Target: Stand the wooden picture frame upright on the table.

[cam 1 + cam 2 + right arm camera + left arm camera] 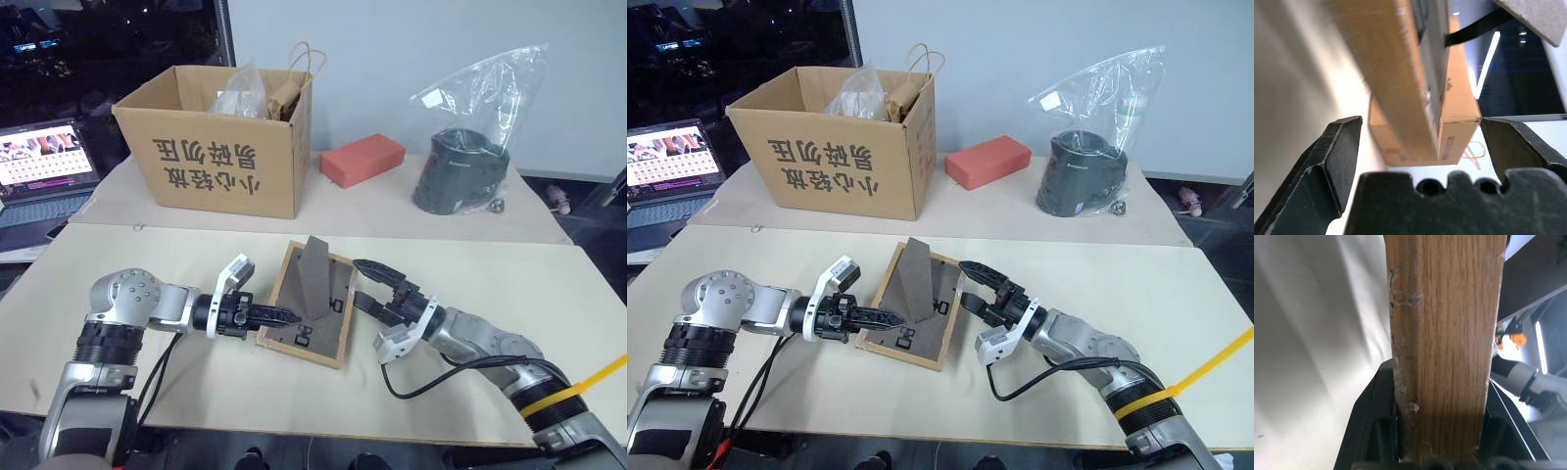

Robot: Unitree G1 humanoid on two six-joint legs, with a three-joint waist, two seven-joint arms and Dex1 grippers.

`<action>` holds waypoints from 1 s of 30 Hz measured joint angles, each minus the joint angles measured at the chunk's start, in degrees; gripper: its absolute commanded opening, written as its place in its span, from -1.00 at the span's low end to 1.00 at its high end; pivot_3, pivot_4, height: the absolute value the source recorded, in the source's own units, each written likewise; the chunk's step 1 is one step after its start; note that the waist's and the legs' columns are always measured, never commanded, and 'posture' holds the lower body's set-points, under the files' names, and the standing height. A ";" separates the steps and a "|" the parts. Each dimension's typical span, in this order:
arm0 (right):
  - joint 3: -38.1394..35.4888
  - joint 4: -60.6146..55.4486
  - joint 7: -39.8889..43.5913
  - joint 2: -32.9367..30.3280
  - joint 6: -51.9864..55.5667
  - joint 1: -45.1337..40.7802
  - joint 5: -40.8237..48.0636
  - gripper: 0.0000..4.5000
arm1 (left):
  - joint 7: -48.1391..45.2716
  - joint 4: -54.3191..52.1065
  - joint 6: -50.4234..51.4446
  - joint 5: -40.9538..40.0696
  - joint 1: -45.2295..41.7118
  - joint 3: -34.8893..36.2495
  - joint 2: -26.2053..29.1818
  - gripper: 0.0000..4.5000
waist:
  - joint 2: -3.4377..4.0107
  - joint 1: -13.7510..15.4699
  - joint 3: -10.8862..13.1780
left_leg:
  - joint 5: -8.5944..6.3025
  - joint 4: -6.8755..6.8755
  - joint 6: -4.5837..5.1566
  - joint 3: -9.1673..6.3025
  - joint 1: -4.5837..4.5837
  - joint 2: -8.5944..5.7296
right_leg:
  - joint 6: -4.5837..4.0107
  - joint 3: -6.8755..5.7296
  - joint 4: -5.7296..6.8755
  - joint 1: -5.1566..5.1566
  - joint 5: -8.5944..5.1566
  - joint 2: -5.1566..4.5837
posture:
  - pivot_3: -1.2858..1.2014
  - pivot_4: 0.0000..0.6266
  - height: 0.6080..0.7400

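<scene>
Wooden picture frame (312, 304): small, rectangular, light-wood border, dark back panel facing up, fold-out stand (315, 279) rising from that panel as a dark wedge. It is held above the near half of the table (509, 284), between the two grippers, and appears tilted rather than flat.

Left gripper (284, 316): is clamping the frame's left border, fingers closed on the wood; the left wrist view shows the oak-grained edge running straight up between the black fingers.

Right gripper (377, 286): is hovering at the frame's right border with jaws spread and the border between them; in the right wrist view the frame's corner is lying in the gap, touching neither finger (1332, 156).

Handling, as a judgement: likely light and rigid, with smooth wood that could slip under a narrow pinch. The front is probably fragile, so the border is the safer place to grip. The hinged stand looks thin and is best left free.

Beyond the frame, on the far table: cardboard box (220, 147), red brick-like block (361, 159), dark pot in a clear plastic bag (462, 168).
</scene>
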 measured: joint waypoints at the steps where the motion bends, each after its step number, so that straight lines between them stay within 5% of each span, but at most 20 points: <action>1: 0.04 0.01 -0.17 0.16 -0.02 -0.10 -0.14 0.38 | -0.22 -0.17 0.00 -0.20 0.11 -0.04 0.04 -0.48 | 0.00 -0.04 0.00 | 0.00 0.00 0.00 0.00 0.02 0.00 | 0.00 0.00 0.00 0.03 0.00 0.00 | 0.03 -0.52 1.00; 5: 0.13 0.27 -0.68 1.07 -0.01 -0.10 -0.69 -0.26 | -1.07 -0.57 0.00 -0.98 0.13 0.42 0.63 -0.48 | 0.00 -0.20 0.00 | 0.00 0.00 0.01 0.00 0.11 0.00 | 0.00 0.00 0.00 0.10 0.00 0.00 | 0.03 -0.52 1.00; 9: -0.08 0.21 -2.40 1.26 -0.01 -0.54 -1.32 -0.39 | -1.55 0.46 0.00 -2.27 0.21 0.90 0.70 -0.48 | 0.00 -0.42 0.00 | 0.00 0.00 0.01 -0.01 0.13 0.00 | 0.00 0.00 0.03 0.11 0.00 0.00 | 0.03 -0.52 1.00; 15: 0.09 -0.35 -2.00 2.19 0.08 0.35 -1.00 -0.46 | 0.24 -1.31 0.00 -4.49 -0.14 0.79 1.53 0.63 | 0.00 -0.58 0.00 | 0.00 0.00 0.01 -0.01 0.16 0.00 | 0.00 0.01 0.04 0.13 0.00 0.00 | 0.03 -0.52 1.00; 18: -0.03 -0.99 -1.85 2.19 0.10 0.41 -0.10 -0.46 | 0.77 -1.98 0.00 -3.61 -0.35 0.86 2.83 1.00 | 0.00 -0.65 0.00 | 0.00 0.00 0.01 -0.01 0.21 0.00 | 0.00 0.02 0.07 0.15 0.00 0.00 | 0.03 -0.52 1.00; 21: -0.09 -0.92 -0.97 2.16 0.20 0.58 0.70 -0.46 | 0.03 -2.31 -0.74 -1.96 -0.31 1.31 4.93 1.00 | 0.00 -0.66 0.00 | 0.00 -0.01 0.01 -0.01 0.22 0.00 | 0.00 0.02 0.07 0.16 0.00 0.00 | 0.03 -0.52 1.00; 26: -0.45 7.17 14.48 2.43 3.00 -1.15 20.93 -0.46 | -10.16 -11.14 -19.78 6.12 9.07 7.44 17.38 1.00 | -0.04 -1.30 0.03 | 0.00 -0.12 0.01 0.01 0.39 0.02 | -0.03 0.04 0.01 0.33 0.01 -0.03 | 0.03 -0.52 1.00; 30: -4.88 10.32 32.86 6.43 14.29 -3.68 45.26 -0.47 | -12.37 -12.66 -31.21 9.57 15.90 13.12 13.60 1.00 | -0.14 -0.78 0.10 | 0.02 -0.09 0.05 0.03 0.45 0.04 | -0.04 0.00 0.03 0.43 0.02 -0.03 | 0.03 -0.52 1.00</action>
